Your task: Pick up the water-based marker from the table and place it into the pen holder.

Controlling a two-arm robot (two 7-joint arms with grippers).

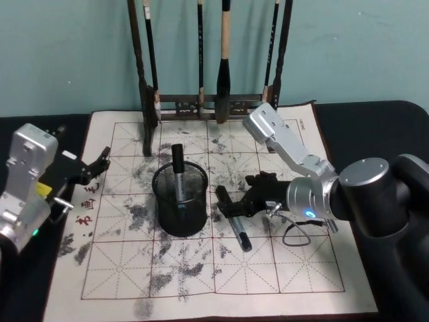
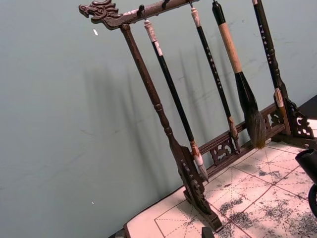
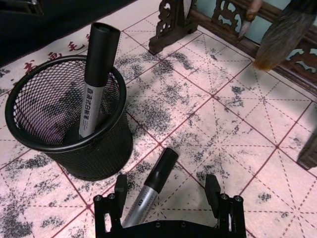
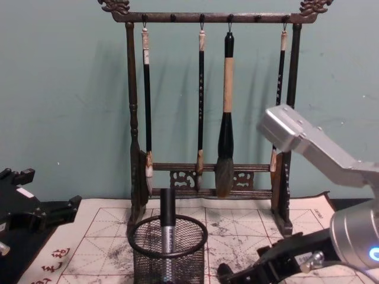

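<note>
One water-based marker (image 1: 238, 232) (image 3: 150, 187), black-capped with a grey barrel, lies flat on the cream mat (image 1: 295, 268) just right of the pen holder (image 1: 179, 202) (image 3: 64, 119) (image 4: 169, 248). My right gripper (image 1: 234, 204) (image 3: 167, 182) is open and low over this marker, its fingers astride the marker, which lies close to one finger (image 3: 119, 191). A second marker (image 1: 177, 173) (image 3: 96, 74) (image 4: 167, 228) stands upright inside the black mesh holder. My left gripper (image 1: 94, 168) (image 4: 35, 213) is parked open at the mat's left edge.
The tall dark wooden brush rack (image 1: 201, 100) (image 2: 188, 163) (image 4: 207, 171) with several hanging brushes stands at the mat's back edge, behind the holder. The dark table (image 1: 375, 114) shows around the mat. A teal wall rises behind.
</note>
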